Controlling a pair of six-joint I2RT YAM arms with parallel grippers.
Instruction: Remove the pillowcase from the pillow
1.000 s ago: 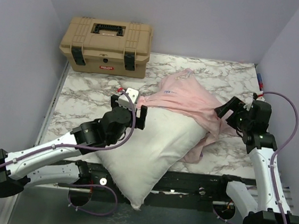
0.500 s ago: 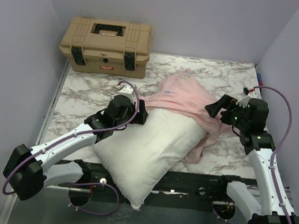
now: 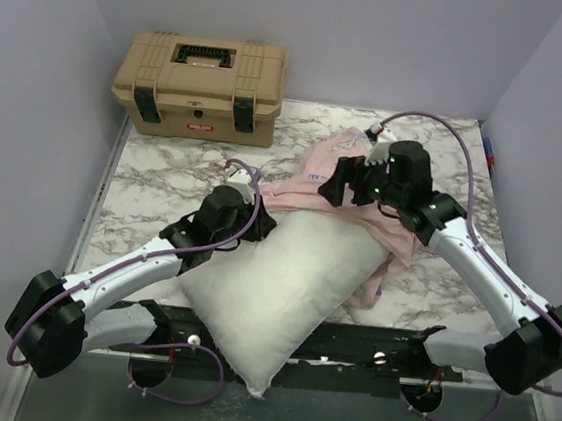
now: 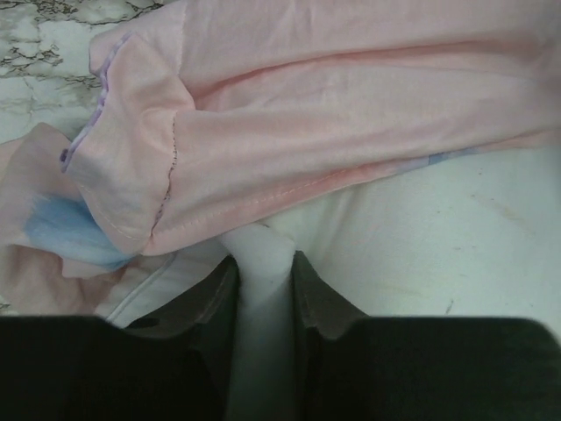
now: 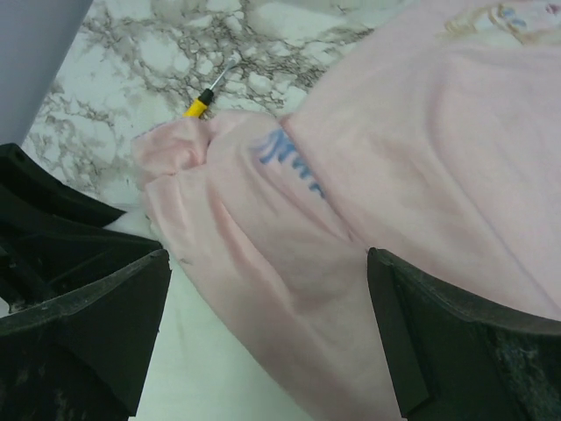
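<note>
- The left gripper (image 4: 263,263) has its fingers (image 4: 314,307) clamped on a raised fold of the pillow (image 4: 438,228). White cloth is squeezed up between them, just under the hem of the pillowcase (image 4: 351,114). This grip probably pins the pillow so the case can slide off it.
- The right gripper (image 5: 267,254) has its jaws spread wide with nothing between them. It hovers over the bunched pale pink fabric near the case's edge, apparently lining up to take a fold there.
- The pillowcase is turned pink side out. It covers only the pillow's far end and trails off to the right onto the table (image 3: 164,173). Most of the pillow is bare, and it lies diagonally with its near corner past the table's near edge.
- The left arm (image 3: 123,274) stretches low and forward, with its wrist at the pillow's far left corner.
- The right arm (image 3: 476,266) reaches forward and across to the left, with its wrist angled down over the case.
</note>
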